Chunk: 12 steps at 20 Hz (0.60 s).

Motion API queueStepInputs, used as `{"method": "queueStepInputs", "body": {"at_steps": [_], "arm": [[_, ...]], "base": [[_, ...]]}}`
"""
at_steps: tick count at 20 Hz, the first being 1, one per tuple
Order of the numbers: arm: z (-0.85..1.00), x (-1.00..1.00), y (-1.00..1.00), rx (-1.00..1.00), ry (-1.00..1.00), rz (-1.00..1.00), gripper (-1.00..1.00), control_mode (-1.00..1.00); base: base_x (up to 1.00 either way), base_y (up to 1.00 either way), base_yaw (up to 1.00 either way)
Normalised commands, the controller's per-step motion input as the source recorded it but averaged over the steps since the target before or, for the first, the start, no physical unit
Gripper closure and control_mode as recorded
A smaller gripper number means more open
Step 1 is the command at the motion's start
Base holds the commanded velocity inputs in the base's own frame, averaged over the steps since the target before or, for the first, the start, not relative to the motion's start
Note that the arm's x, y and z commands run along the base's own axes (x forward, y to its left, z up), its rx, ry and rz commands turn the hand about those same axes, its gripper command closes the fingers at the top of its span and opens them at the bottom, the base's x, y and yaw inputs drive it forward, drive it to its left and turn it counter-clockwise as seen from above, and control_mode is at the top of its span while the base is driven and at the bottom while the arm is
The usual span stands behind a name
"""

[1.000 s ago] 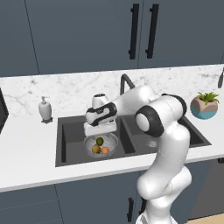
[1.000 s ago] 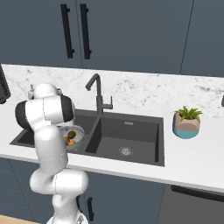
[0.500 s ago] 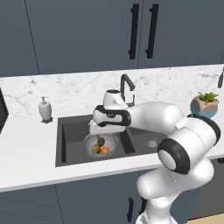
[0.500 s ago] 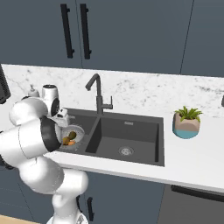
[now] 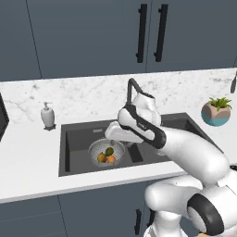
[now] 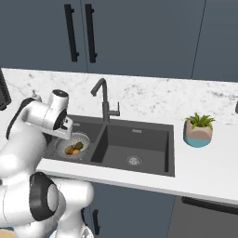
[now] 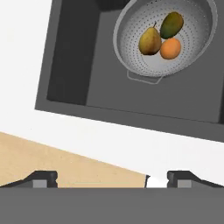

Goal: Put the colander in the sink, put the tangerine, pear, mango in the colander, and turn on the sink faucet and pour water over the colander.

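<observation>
Soap dispenser [image 5: 47, 115] stands on the white counter [image 5: 28, 162] left of the sink [image 5: 74, 139]; potted plant [image 5: 215, 111] on the counter at the far right, well apart. Faucet [image 6: 102, 99] rises behind the divider between the basins, partly masked by the arm in the left base view. Colander [image 7: 135, 52] sits in the left basin, one small handle toward the front wall. Inside, touching in a cluster: pear [image 7: 150, 41], stem up; mango [image 7: 171, 25], long axis slanted; tangerine [image 7: 170, 48]. Gripper [image 7: 111, 178] hangs over the counter's front edge, fingers wide apart, holding nothing.
</observation>
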Motion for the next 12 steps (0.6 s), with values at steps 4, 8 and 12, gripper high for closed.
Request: {"method": "queueStepInputs", "body": {"at_steps": [4, 8, 12], "arm": [[0.39, -0.54, -0.30, 0.36, 0.00, -0.05, -1.00, -1.00], [0.39, -0.49, -0.43, 0.44, 0.00, -0.01, -1.00, -1.00], [0.24, -0.25, -0.42, 0.39, 0.05, -0.02, -1.00, -1.00]], "base": [[0.00, 0.00, 0.00], [0.00, 0.00, 0.00], [0.00, 0.00, 0.00]]}}
